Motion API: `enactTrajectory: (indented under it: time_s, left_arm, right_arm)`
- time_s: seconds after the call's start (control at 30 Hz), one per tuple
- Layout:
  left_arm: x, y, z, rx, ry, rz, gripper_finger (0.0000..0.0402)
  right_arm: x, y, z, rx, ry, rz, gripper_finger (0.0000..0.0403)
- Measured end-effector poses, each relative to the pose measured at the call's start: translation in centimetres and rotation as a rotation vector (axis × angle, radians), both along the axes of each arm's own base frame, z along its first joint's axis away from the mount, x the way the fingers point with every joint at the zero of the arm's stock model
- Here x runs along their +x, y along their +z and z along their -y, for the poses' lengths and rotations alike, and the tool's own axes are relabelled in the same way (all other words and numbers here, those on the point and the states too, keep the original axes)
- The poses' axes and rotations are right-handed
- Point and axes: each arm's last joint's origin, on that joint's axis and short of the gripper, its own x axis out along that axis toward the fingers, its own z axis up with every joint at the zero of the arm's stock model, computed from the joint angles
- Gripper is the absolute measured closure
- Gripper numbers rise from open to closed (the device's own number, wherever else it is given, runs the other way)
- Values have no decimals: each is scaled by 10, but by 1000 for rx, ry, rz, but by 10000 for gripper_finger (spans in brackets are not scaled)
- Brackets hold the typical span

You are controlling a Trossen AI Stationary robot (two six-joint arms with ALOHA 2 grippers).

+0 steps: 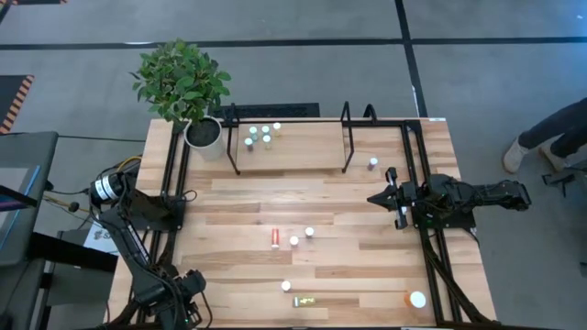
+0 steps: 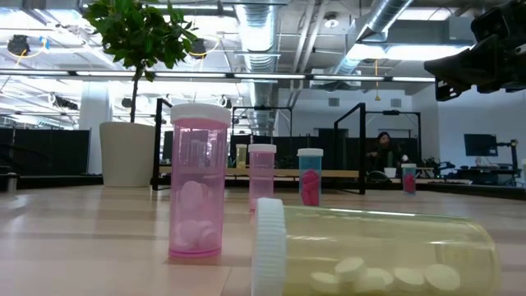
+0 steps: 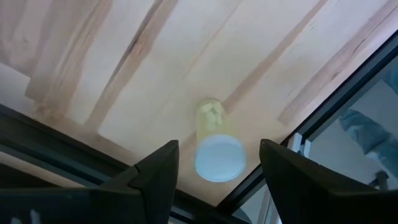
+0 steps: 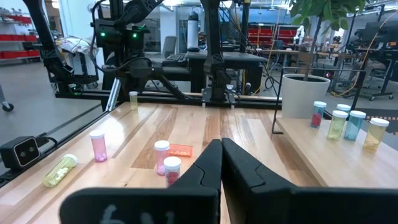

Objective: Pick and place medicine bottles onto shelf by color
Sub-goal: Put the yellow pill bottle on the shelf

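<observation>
The left gripper hangs partly open over a yellow bottle lying near the table's front edge, a light, rigid, slick thing likely to roll, best pinched across its body, while the right gripper, fingers closed and empty, waits near the shelf.

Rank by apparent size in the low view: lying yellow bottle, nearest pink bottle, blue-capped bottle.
1. Lying yellow bottle
2. Nearest pink bottle
3. Blue-capped bottle
Nearness to the camera inflates the first two, so true sizes stay unsure.
</observation>
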Motion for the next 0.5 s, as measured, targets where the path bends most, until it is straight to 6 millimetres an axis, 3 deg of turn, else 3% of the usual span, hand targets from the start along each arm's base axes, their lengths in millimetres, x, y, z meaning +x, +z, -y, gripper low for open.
enactTrajectory:
  time_s: [0.13, 0.5]
  left_arm:
    - [0, 0, 1, -9, 20, 2, 200]
    - [1, 0, 1, -15, 39, 0, 272]
  right_arm:
    - [0, 0, 0, 0, 0, 0, 377]
    - [0, 0, 0, 0, 0, 0, 377]
